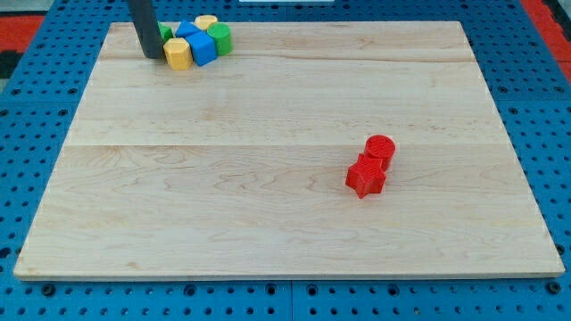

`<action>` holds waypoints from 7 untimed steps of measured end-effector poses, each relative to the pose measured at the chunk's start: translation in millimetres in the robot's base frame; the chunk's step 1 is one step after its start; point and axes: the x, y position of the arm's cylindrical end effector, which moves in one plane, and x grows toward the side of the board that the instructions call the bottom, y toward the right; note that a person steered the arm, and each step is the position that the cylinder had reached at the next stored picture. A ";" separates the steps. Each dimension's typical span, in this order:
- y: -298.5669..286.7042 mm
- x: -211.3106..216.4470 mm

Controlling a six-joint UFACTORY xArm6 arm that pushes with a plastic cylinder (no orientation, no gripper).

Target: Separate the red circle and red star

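Nearest the camera: bare wooden board [268,223], pale planks, on blue pegboard surface [544,107]; red star [365,176] at roughly 4 o'clock from board centre, in the view's right half; red circle [380,148] touching the star at its 1 o'clock, the pair pressed together, not yet apart; both well away from every other block.

Far cluster at about 11 o'clock from board centre, by the view's top edge of the board; yellow hexagon-like block [178,54] at cluster front left; blue block [202,49] just beside it at 3 o'clock, touching; second blue block [188,31] behind, shape unclear; green block [219,37] at 2 o'clock of the front blue one, rounded; second yellow block [207,21] at the very back, shape unclear; sliver of another green block [166,33] at cluster left, mostly hidden by the rod.

Dark rod coming down from the view's top; my tip [153,55] on the board at 9 o'clock of the yellow hexagon-like block, just beside it, contact impossible to tell; tip well apart from the red pair, lying at 10 o'clock from them.

No hand or jaws on this rig, plain rod only, so nothing spread, pressed or pinching.
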 end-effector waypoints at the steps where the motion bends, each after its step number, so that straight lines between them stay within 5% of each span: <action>1: -71.4 31.5; 2: -46.1 87.0; 3: 61.7 144.2; 7: 392.0 118.5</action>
